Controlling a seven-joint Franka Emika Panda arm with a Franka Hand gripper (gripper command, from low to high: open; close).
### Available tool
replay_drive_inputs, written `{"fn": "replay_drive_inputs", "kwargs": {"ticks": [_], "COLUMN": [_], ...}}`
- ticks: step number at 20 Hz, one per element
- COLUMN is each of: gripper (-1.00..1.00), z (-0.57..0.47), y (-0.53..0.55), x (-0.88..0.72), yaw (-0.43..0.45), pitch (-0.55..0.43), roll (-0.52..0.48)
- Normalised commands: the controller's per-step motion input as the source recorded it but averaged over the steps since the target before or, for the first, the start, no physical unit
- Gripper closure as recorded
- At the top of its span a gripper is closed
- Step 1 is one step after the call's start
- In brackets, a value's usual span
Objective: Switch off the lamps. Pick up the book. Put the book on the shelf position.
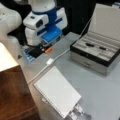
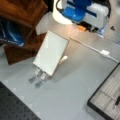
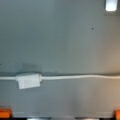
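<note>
Book (image 1: 57, 91) rests tilted on its metal stand (image 1: 79, 111), untouched.
Gripper (image 1: 43, 49) high over desk (image 1: 100, 90) at 11 o'clock of book; fingers fully open; nothing held.

The grey tabletop (image 1: 100, 92) bears a white cable (image 1: 57, 57) (with switch) and an open case (image 1: 96, 53).

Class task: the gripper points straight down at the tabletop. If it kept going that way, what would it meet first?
Probably the white cable with its inline switch, which crosses the grey tabletop right below the wrist camera. Depth is unclear, so the gripper might touch bare table beside it.
</note>
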Motion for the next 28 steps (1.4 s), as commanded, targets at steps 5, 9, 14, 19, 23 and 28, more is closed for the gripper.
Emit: {"fn": "replay_drive_inputs", "kwargs": {"ticks": [5, 9, 14, 19, 23, 28], "gripper": [-1.00, -1.00, -1.00, -1.00, -1.00, -1.00], "z": [-0.02, -0.04, -0.10, -0.18, -0.21, -0.18], "y": [0.09, 0.25, 0.31, 0.20, 0.13, 0.18], "x": [-0.06, -0.20, -0.28, -0.28, -0.42, -0.63], "yaw": [0.139, 0.140, 0.133, 0.027, -0.073, -0.116], "pitch": [-0.005, 0.017, -0.003, -0.073, -0.098, -0.098], "roll": [-0.053, -0.009, 0.030, 0.085, 0.165, 0.232]}}
